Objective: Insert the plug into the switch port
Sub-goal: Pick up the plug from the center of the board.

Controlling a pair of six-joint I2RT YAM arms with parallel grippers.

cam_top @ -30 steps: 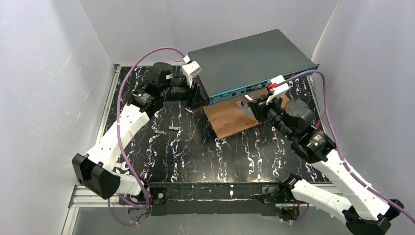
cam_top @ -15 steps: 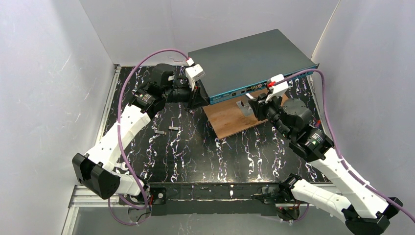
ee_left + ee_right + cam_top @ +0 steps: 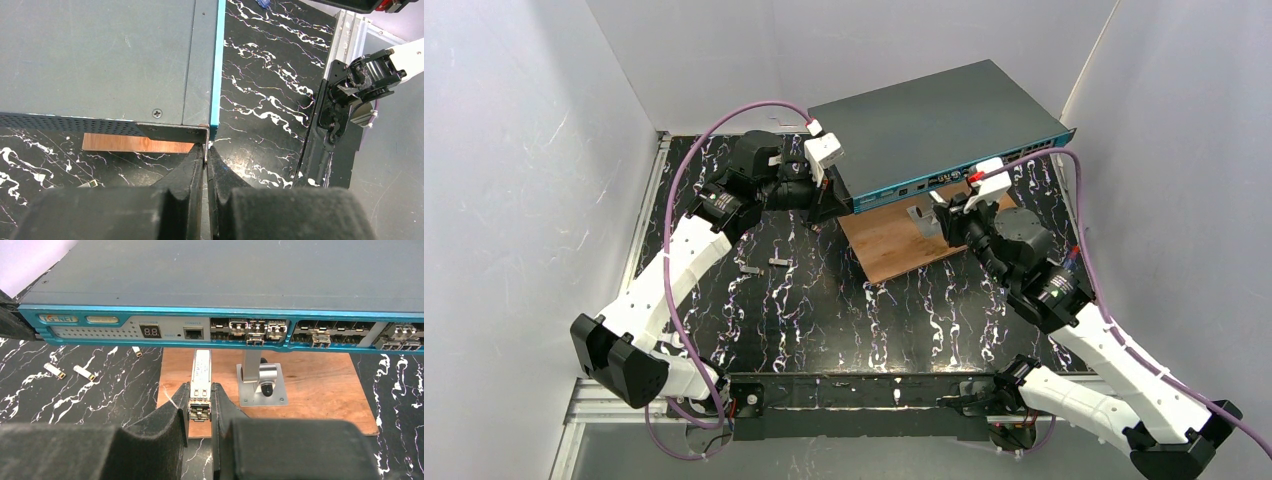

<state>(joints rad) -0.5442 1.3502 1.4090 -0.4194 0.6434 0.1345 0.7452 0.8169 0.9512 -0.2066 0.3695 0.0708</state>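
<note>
The plug (image 3: 201, 382), a small metal transceiver module, sits clamped between the fingers of my right gripper (image 3: 200, 401). Its nose points at the switch (image 3: 200, 280) and stops just short of the teal front strip, not yet in any socket. It lines up roughly under the single network jack (image 3: 193, 333), and the rows of cage sockets (image 3: 250, 330) lie off to its right, so I judge I need a sideways shift and a little lift before pushing in.

What has just changed is on the other side. Over the last second my left gripper (image 3: 206, 154) has gone from parted to closed, pinching what looks like the thin corner flange at the switch's left front corner. The switch itself has not shifted on the wooden board (image 3: 320, 390). That should brace the box so an insertion push does not slide it back. Spare modules (image 3: 82, 372) lie loose on the marbled table (image 3: 100, 400), well clear.
</note>
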